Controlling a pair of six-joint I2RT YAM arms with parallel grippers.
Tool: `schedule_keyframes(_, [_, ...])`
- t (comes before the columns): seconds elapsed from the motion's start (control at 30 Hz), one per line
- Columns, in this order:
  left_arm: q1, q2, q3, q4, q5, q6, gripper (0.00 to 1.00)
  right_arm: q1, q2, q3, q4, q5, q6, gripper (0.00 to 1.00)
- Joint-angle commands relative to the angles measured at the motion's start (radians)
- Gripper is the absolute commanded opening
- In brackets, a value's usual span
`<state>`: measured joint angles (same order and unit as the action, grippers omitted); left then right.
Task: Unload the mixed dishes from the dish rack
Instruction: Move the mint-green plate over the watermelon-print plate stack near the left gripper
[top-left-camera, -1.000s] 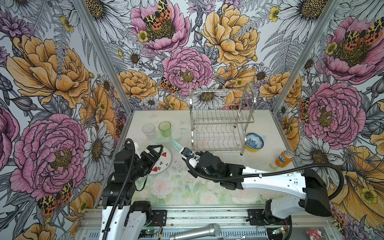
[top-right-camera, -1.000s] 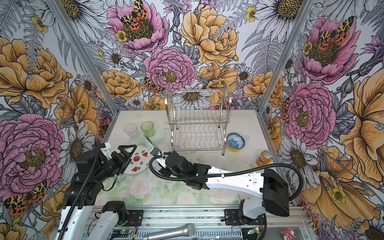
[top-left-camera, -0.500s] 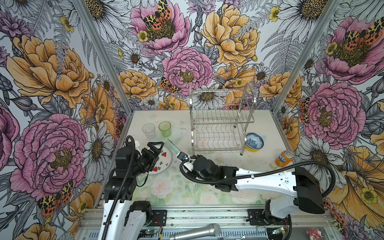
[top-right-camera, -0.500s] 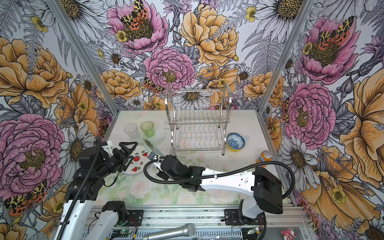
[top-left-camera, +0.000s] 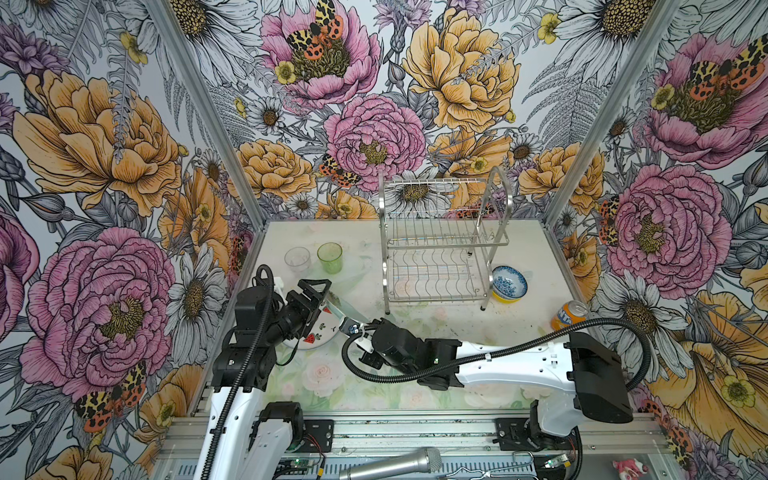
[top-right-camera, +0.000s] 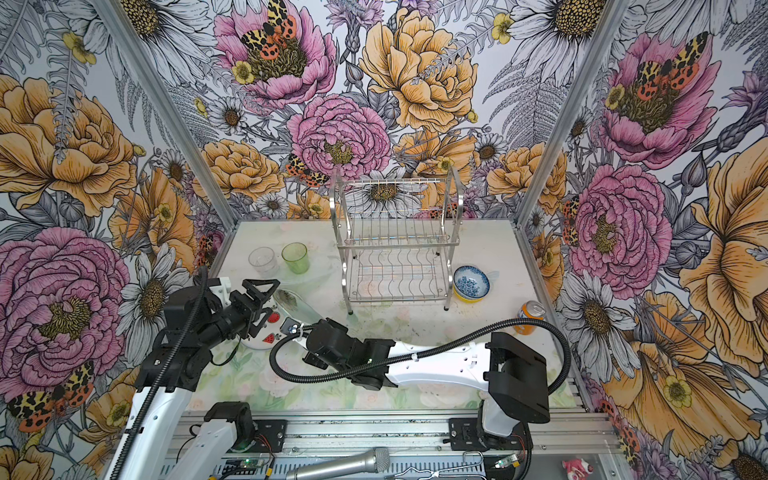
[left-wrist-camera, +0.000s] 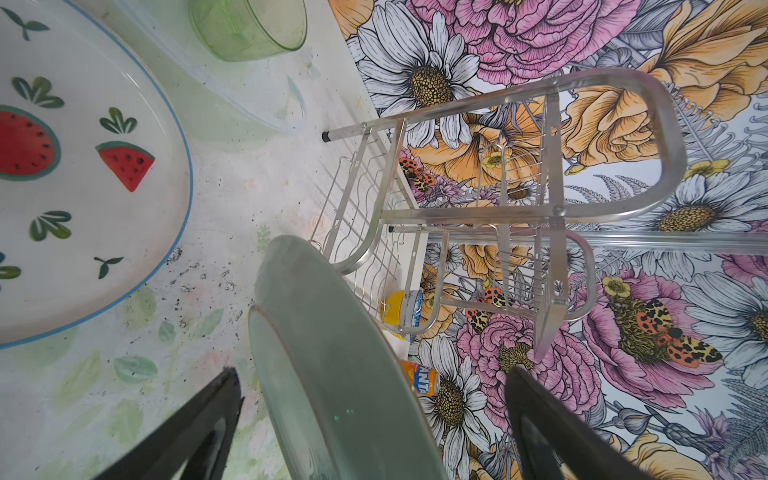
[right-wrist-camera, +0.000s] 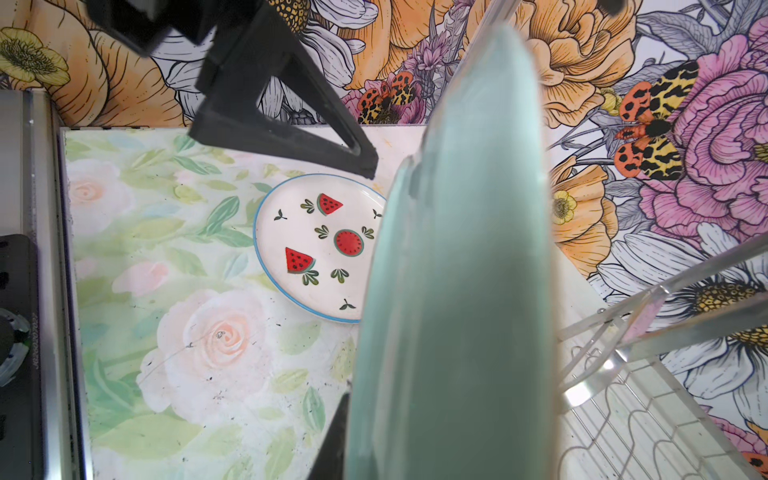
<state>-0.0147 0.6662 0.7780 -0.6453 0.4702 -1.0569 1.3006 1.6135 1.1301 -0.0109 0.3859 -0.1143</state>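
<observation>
Pale green plate (top-left-camera: 340, 307): we see the right gripper (top-left-camera: 351, 326) clamped on it, arm stretched left, now nearer the spread left gripper (top-left-camera: 321, 303).

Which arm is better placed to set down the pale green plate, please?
Probably the right: the right gripper is shut on the pale green plate near the watermelon plate; the left gripper is open, only straddling it.

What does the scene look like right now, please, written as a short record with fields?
Right gripper: shut on pale green plate, held on edge
Left gripper: open, straddling that plate
Dish rack: empty
On table: watermelon plate, green tumbler, clear glass, blue-and-white bowl nested in yellow bowl, orange soda can
</observation>
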Motion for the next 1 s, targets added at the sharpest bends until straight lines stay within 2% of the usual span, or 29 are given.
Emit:
schedule_keyframes(0.0, [0.006, 0.01, 0.026, 0.035, 0.046, 0.021, 0.99, 0.013, -0.007, 0.085, 0.121, 0.058, -0.043, 0.0])
schedule_keyframes(0.3, [-0.007, 0.03, 0.016, 0.06, 0.061, 0.019, 0.99, 0.03, 0.024, 0.12, 0.124, 0.109, -0.106, 0.0])
schedule_keyframes(0.47, [-0.008, 0.039, -0.012, 0.131, 0.111, 0.003, 0.99, 0.045, 0.052, 0.142, 0.121, 0.155, -0.165, 0.0])
schedule_keyframes(0.63, [-0.01, 0.062, -0.024, 0.171, 0.157, 0.005, 0.89, 0.057, 0.089, 0.174, 0.106, 0.215, -0.224, 0.0])
schedule_keyframes(0.77, [-0.013, 0.082, -0.028, 0.178, 0.188, 0.018, 0.88, 0.063, 0.1, 0.191, 0.104, 0.243, -0.258, 0.0])
schedule_keyframes(0.97, [-0.013, 0.098, -0.035, 0.184, 0.2, 0.038, 0.7, 0.072, 0.11, 0.203, 0.109, 0.263, -0.296, 0.0])
